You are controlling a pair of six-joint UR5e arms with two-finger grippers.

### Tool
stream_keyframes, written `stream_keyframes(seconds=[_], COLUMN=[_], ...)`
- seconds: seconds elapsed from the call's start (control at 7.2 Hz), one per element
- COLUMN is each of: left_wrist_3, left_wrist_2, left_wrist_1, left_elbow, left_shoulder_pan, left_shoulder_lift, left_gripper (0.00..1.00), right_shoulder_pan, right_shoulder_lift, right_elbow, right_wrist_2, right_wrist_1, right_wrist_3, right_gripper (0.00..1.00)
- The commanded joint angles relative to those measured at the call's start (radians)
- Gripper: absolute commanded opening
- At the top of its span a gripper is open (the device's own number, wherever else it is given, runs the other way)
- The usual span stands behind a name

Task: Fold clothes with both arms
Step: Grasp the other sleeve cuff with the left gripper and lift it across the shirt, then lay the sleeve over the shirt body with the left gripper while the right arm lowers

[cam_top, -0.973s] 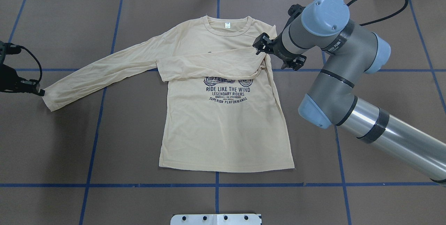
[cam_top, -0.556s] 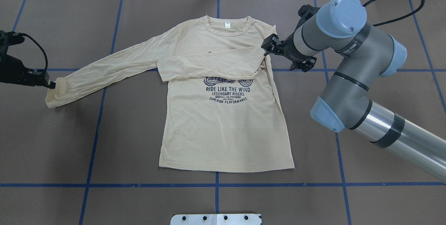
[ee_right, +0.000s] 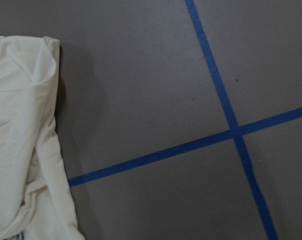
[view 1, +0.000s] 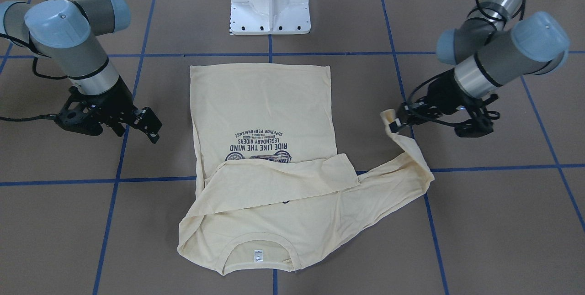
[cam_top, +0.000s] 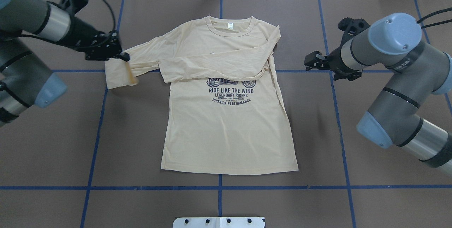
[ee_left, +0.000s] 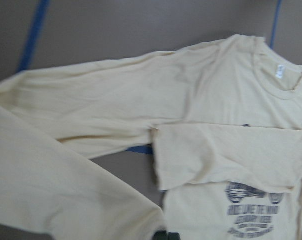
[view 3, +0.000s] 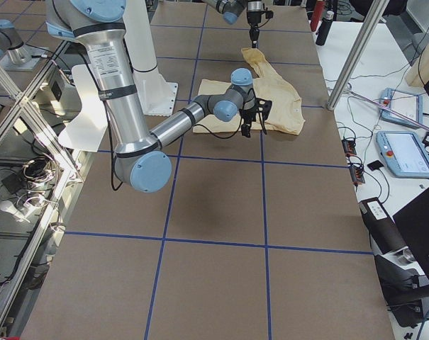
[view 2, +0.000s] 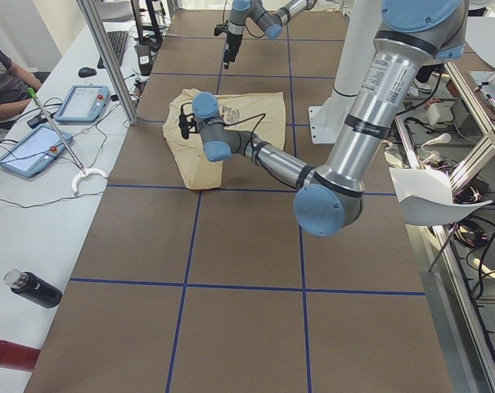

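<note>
Second sleeve fold begun
Left gripper (cam_top: 125, 58), pinching the cuff (view 1: 389, 118), has carried it toward the flat-lying T-shirt (cam_top: 226, 129) — right gripper (cam_top: 309, 62), spread and empty, has withdrawn beside it.

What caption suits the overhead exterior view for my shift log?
Left gripper pinches the cream long-sleeved T-shirt's free sleeve near its cuff; right gripper hangs open, clear of the folded-in sleeve.

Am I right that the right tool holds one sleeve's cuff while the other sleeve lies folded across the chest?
No: the overhead exterior view shows the left tool, not the right tool, holding that cuff; the other sleeve does lie folded across the chest.
</note>
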Motion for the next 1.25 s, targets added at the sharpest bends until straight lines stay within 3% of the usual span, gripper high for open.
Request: stream_keyframes(seconds=[0.0, 0.28, 0.69, 0.97, 1.11], left_wrist_3=[-0.215, -0.295, -0.347, -0.357, -0.355], left_wrist_2=[0.139, 0.244, 0.485, 0.56, 0.573], left_wrist_1=[0.045, 0.043, 0.039, 0.027, 0.019], left_elbow=[0.097, 0.321, 0.345, 0.476, 0.484], left_shoulder_pan=[0.084, 0.153, 0.351, 0.406, 0.411], left_shoulder_lift=[-0.268, -0.516, -0.54, -0.622, -0.624], left_gripper=[0.0, 0.0, 0.0, 0.0, 0.0], right_shoulder_pan=[0.071, 0.108, 0.124, 0.13, 0.13], right_shoulder_lift=[-0.1, -0.132, -0.138, -0.143, -0.143], right_elbow=[0.007, 0.007, 0.007, 0.006, 0.006], right_wrist_2=[0.024, 0.047, 0.056, 0.065, 0.064], right_wrist_1=[0.001, 0.002, 0.002, 0.002, 0.001], right_wrist_3=[-0.161, -0.221, -0.225, -0.226, -0.226], right_gripper=[0.99, 0.99, 0.99, 0.99, 0.99])
